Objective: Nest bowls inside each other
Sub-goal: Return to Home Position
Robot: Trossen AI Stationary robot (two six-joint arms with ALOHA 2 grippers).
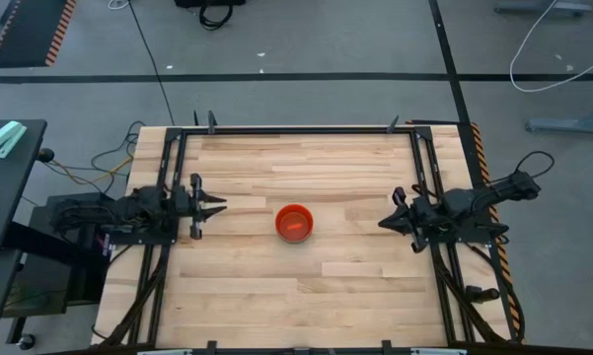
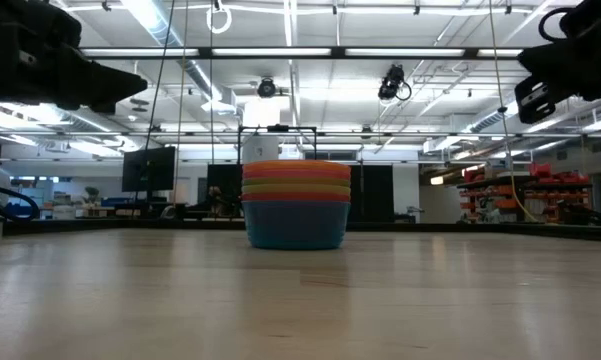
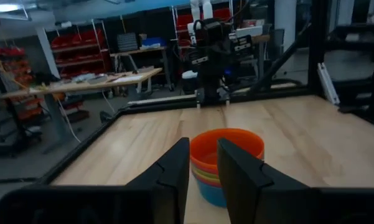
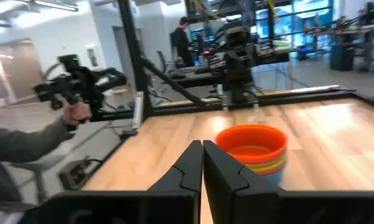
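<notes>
Judging from how things lie, we take the nesting itself to be finished. One stack of bowls stands near the middle of the worktop, between the two arms, and we see no other bowl apart from it in the high view. The orange bowl sits on top, its inside open to the overhead camera. The blue bowl is at the bottom, resting on the wood. Between them the low view shows a few thin coloured rims packed close, yellow among them. We cannot count them or name every colour, so we cannot confirm that all six are in there. The stack looks upright and even, with no rim cocked to one side.

The left pincer hangs at the left side of the worktop, well apart from the stack and pointing toward it, its fingers spread with a gap through which its wrist view shows the bowls. The right pincer hangs at the right side, likewise well apart, its fingers pressed together and pinching nothing. Neither touches a bowl. What is left, as we judge it, is only for the arms to settle into their resting pose.
</notes>
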